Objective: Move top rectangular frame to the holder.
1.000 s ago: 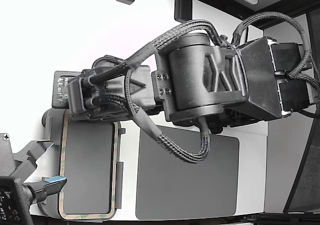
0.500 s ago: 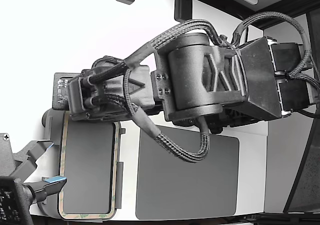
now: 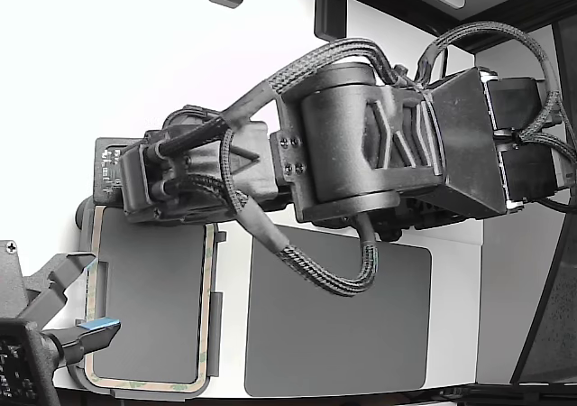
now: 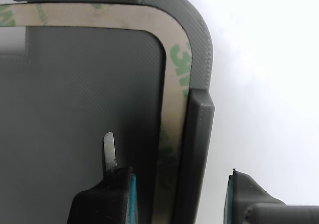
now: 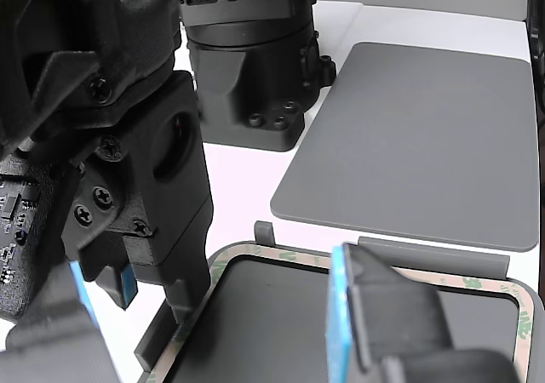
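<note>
The top rectangular frame (image 3: 144, 386), with a thin beige border with green print, lies inside the holder (image 3: 217, 325) at the exterior view's lower left. In the wrist view the frame's border (image 4: 172, 99) sits just within the holder's light grey rim (image 4: 199, 50), by a raised tab. My gripper (image 4: 177, 184) stands over one end of the frame. Its jaws are apart and straddle the border and the holder's wall; the teal pads touch neither. A thin metal blade (image 4: 109, 152) on one finger points at the dark inside. In the other view my gripper (image 5: 153, 294) hangs over the frame's corner (image 5: 400, 274).
A larger plain dark grey mat (image 3: 338, 320) lies beside the holder on the white table, also in the other view (image 5: 417, 136). A second arm's blue-tipped gripper (image 3: 90, 329) reaches in at the exterior view's lower left. A black arm base (image 5: 251, 68) stands behind.
The frame's outline has widened toward the exterior view's left, and a holder tab now shows along its left side. My gripper has shifted slightly down and left.
</note>
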Controlling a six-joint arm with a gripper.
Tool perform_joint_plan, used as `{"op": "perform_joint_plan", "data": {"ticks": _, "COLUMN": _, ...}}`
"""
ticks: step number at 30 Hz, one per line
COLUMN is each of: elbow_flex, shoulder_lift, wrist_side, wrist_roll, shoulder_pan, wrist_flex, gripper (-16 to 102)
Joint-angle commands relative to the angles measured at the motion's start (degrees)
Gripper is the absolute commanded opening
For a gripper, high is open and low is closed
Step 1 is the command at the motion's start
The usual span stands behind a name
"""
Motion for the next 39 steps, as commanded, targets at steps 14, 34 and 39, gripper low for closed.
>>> {"op": "perform_joint_plan", "data": {"ticks": 14, "elbow_flex": 2.2, "shoulder_lift": 8.3, "wrist_side": 6.5, "wrist_roll": 2.0, "shoulder_pan": -0.3, "wrist_flex": -2.7, "gripper": 100}}
{"op": "perform_joint_plan", "data": {"ticks": 34, "elbow_flex": 62.0, "shoulder_lift": 67.0, "wrist_side": 13.4, "wrist_roll": -3.4, "shoulder_pan": -3.5, "wrist_flex": -39.4, "gripper": 100}}
{"op": "perform_joint_plan", "data": {"ticks": 39, "elbow_flex": 71.9, "shoulder_lift": 76.3, "wrist_side": 9.1, "wrist_roll": -4.7, "shoulder_pan": -7.9, "wrist_flex": -40.4, "gripper": 100}}
